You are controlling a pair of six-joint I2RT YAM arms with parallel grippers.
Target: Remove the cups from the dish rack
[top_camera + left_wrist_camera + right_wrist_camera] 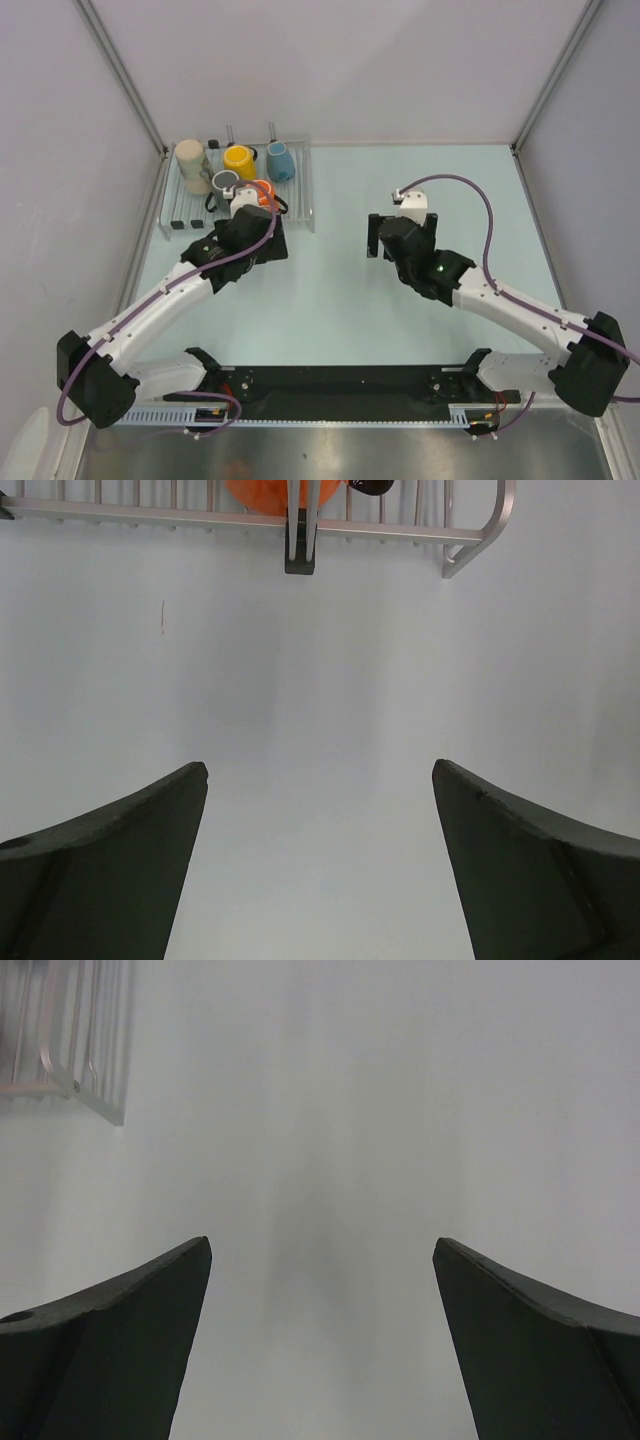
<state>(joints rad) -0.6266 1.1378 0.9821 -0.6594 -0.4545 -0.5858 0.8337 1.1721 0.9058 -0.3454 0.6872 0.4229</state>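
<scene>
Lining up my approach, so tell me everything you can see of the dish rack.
The dish rack is a flat silver metal-looking wire grid with thin parallel bars, small black feet and two upright prongs at the back. It lies level in the table's far left corner. Five cups sit on its left and middle bars; the right bars are bare. The left gripper faces its near rail, apart.
</scene>
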